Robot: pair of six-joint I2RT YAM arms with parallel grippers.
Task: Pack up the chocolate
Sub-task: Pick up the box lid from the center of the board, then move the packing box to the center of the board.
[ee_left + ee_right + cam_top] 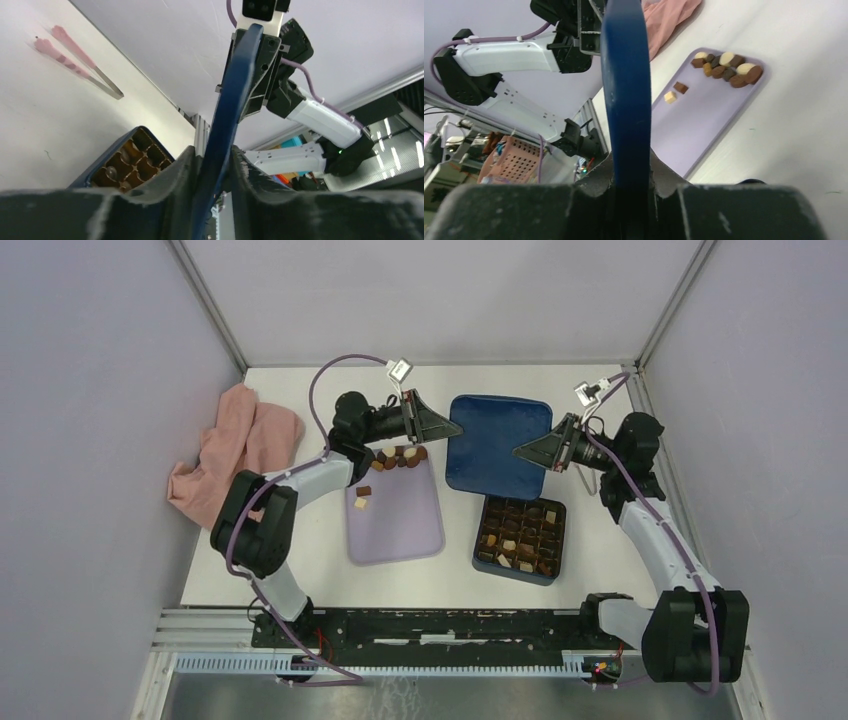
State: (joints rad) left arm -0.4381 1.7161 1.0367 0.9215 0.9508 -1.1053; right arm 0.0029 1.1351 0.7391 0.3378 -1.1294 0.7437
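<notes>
Top external: right claw (522, 451) clamps the blue lid (498, 440), left claw is opening around its edge.

We are seeing only part of the lilac tray (714, 112) behind the blue lid (626, 90), and of the box (120, 160) behind the left pincer (209, 166).

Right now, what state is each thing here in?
blue lid: off the box, gripped at its right edge.
left gripper: opening around the lid's edge.
right gripper: shut on the lid.
box: open, partly filled.
tray: holds loose chocolate.
cloth: crumpled.
</notes>
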